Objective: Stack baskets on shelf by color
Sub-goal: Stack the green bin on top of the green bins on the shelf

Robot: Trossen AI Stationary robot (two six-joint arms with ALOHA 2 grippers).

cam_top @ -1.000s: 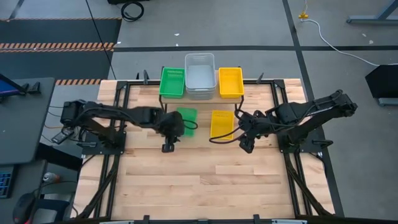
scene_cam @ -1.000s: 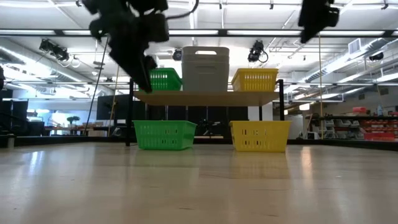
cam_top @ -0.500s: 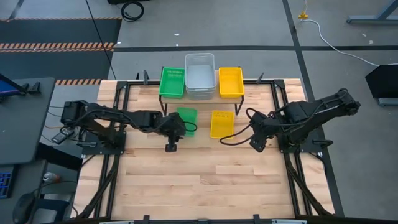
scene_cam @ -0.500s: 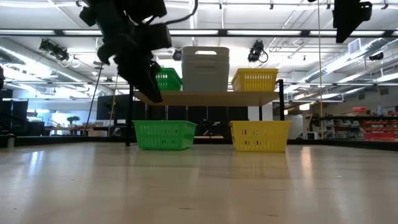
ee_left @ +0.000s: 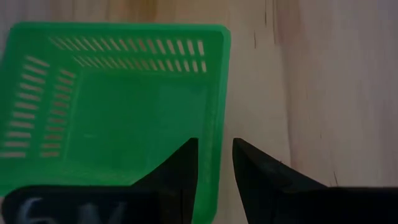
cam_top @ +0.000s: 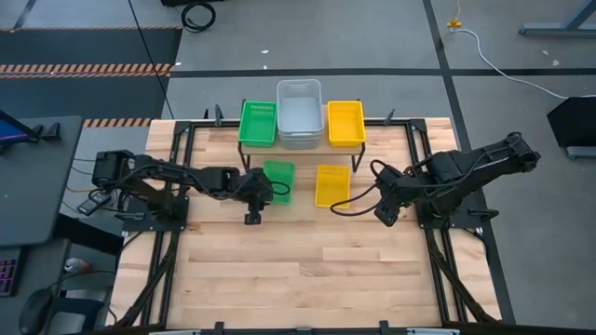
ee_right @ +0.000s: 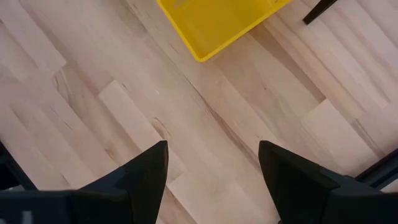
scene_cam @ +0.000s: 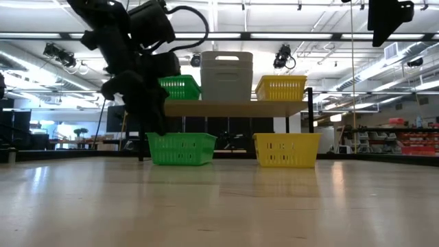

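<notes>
Baskets are sitting in two rows: on the shelf (cam_top: pixel 300 146), a green basket (cam_top: pixel 258 122) on the left, a stack of pale grey baskets (cam_top: pixel 299 113) in the middle and a yellow basket (cam_top: pixel 345 123) on the right. On the tabletop (cam_top: pixel 298 270) in front of the shelf, a loose green basket (cam_top: pixel 278 178) is lying just left of a loose yellow basket (cam_top: pixel 332 184).

Left gripper (ee_left: pixel 214 148) is hanging right over the loose green basket's near-left corner, fingers narrowly parted with the basket's side wall between them. Possibly touching the rim already; contact is hard to confirm from the wrist view.

Right gripper (ee_right: pixel 214 162) is hovering over bare tabletop to the right of the loose yellow basket, clear of it, fingers spread wide and holding nothing.
</notes>
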